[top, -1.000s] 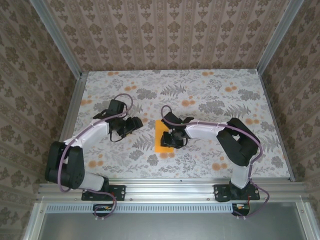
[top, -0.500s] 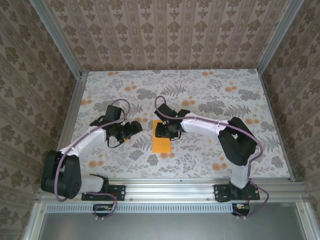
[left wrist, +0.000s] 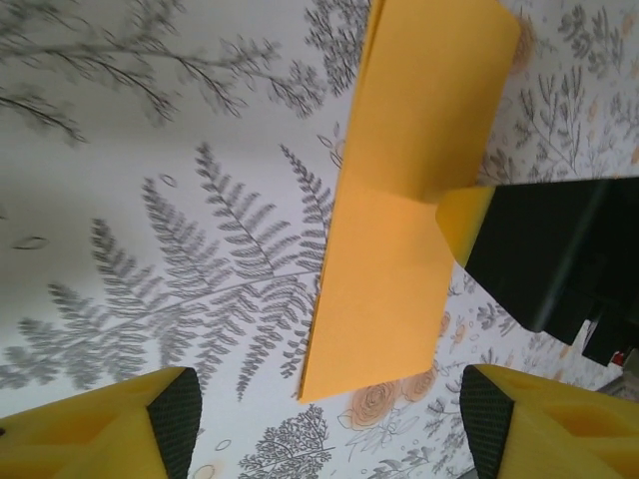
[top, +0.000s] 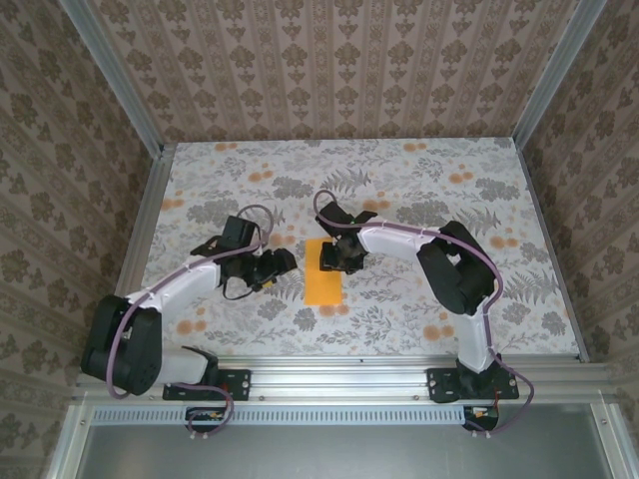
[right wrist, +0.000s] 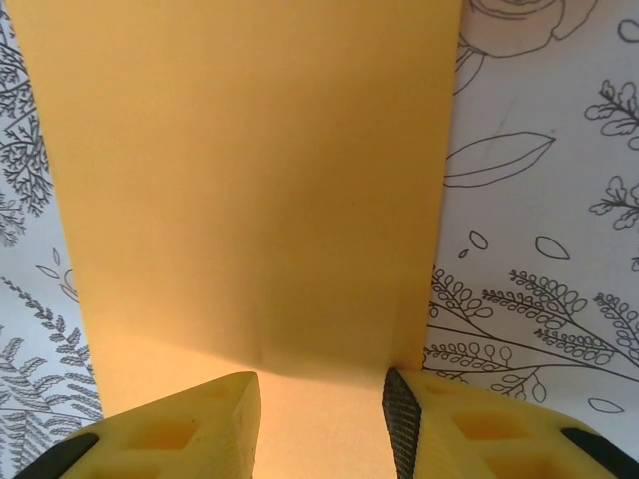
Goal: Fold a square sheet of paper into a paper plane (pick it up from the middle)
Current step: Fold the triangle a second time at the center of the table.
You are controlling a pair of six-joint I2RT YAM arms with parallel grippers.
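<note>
Paper (top: 321, 287) lies flat, far edge seemingly under half-spread right claw (right wrist: 320, 382); left claw (left wrist: 325, 404) gapes empty.

Bare table (top: 399, 299) separates the left gripper (top: 285, 263) from the folded paper (top: 321, 287); the right gripper (top: 333, 259) blocks its far end.

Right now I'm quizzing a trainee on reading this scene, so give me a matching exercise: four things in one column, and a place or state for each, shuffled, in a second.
Things:
1. orange paper
2. left jaws
3. right jaws
4. table cover

Places or states:
A. spread wide, left of the paper, clear of it
B. grey leaf print with orange flowers
C. narrow rectangle in the middle of the cover
D. a smaller gap, over the paper's far end

Pairs: 1-C, 2-A, 3-D, 4-B
</note>
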